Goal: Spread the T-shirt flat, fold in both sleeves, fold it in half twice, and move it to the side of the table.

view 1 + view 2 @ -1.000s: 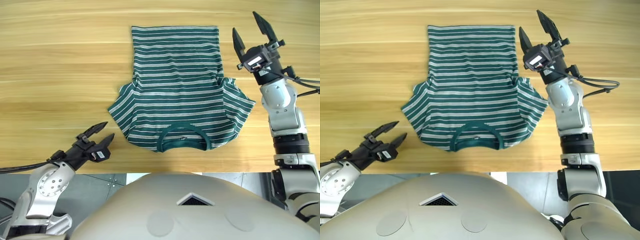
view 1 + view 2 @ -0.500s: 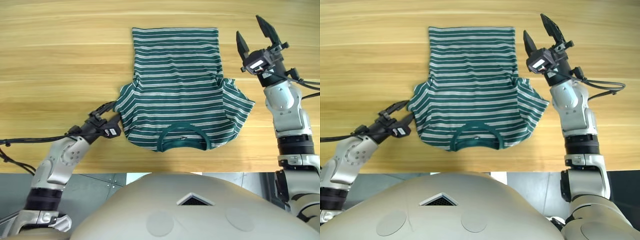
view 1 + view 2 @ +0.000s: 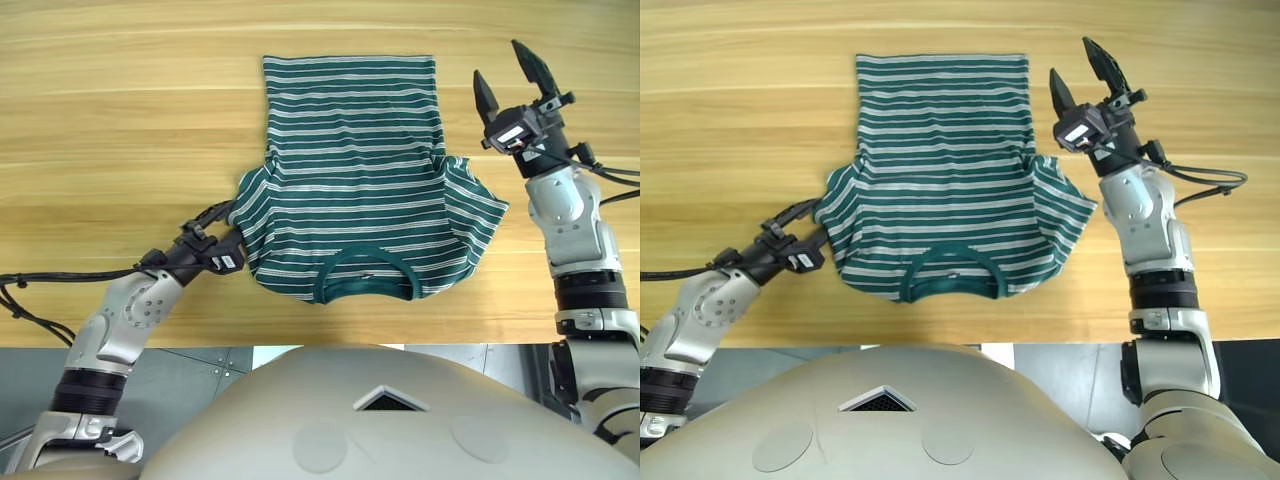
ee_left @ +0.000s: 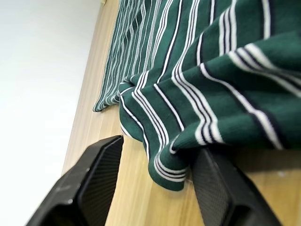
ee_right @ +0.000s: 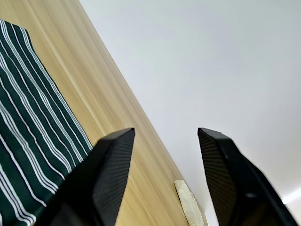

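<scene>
head view: t-shirt (image 3: 350, 190) flat on the bench (image 3: 120, 120). left wrist view: left gripper (image 4: 160, 148) fingers spread astride its sleeve hem (image 4: 170, 173), seemingly not pinching; limp cloth, grip there. right wrist view: right gripper (image 5: 164, 135) fingers spread beside the t-shirt.

Bright, even, diffuse light covers the wooden table (image 3: 120, 120). Shadows are soft and faint; the darkest lies beneath the T-shirt's (image 4: 211, 94) bunched sleeve edge in the left wrist view.
</scene>
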You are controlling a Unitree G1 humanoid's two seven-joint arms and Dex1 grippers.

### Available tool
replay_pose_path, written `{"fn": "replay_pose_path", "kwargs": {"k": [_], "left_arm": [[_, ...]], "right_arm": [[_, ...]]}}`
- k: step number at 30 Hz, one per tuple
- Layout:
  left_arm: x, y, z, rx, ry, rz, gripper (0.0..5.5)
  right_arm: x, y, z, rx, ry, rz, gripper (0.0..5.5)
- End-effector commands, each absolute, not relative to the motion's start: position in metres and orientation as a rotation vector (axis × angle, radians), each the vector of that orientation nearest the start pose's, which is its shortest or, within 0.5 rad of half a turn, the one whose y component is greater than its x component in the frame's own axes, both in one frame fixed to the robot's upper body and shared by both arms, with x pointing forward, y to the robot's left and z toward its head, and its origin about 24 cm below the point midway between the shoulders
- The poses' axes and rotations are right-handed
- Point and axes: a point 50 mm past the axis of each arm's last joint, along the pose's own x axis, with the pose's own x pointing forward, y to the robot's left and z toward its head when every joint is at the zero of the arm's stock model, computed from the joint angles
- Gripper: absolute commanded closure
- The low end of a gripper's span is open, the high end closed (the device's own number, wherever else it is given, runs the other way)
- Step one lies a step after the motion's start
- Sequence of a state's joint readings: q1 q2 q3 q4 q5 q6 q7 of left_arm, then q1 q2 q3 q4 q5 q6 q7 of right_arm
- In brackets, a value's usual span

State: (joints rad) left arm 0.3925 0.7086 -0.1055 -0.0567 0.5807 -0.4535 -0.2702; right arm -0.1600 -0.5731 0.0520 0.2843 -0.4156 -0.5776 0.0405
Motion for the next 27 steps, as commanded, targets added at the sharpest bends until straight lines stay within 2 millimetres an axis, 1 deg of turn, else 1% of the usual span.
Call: {"fn": "replay_pose_path", "kwargs": {"k": [1,4,7,12,17,19,27], "left_arm": [[0.135,0.241,-0.017,1.195,0.339,-0.823,3.0],[0.138,0.244,-0.017,1.212,0.347,-0.812,3.0],[0.138,0.238,-0.021,1.187,0.33,-0.837,3.0],[0.143,0.241,-0.026,1.203,0.342,-0.821,3.0],[0.143,0.238,-0.029,1.196,0.339,-0.848,3.8],[0.143,0.237,-0.03,1.19,0.339,-0.857,4.03],[0.135,0.233,-0.034,1.165,0.355,-0.91,4.66]], "right_arm": [[0.269,-0.221,0.079,-0.974,-0.364,0.324,3.04],[0.268,-0.222,0.078,-0.972,-0.36,0.317,3.04],[0.269,-0.22,0.075,-0.966,-0.358,0.323,3.04],[0.269,-0.221,0.073,-0.965,-0.355,0.315,3.04],[0.27,-0.221,0.073,-0.963,-0.357,0.31,3.04],[0.27,-0.222,0.074,-0.963,-0.357,0.309,3.04],[0.271,-0.223,0.073,-0.964,-0.354,0.306,3.04]]}}
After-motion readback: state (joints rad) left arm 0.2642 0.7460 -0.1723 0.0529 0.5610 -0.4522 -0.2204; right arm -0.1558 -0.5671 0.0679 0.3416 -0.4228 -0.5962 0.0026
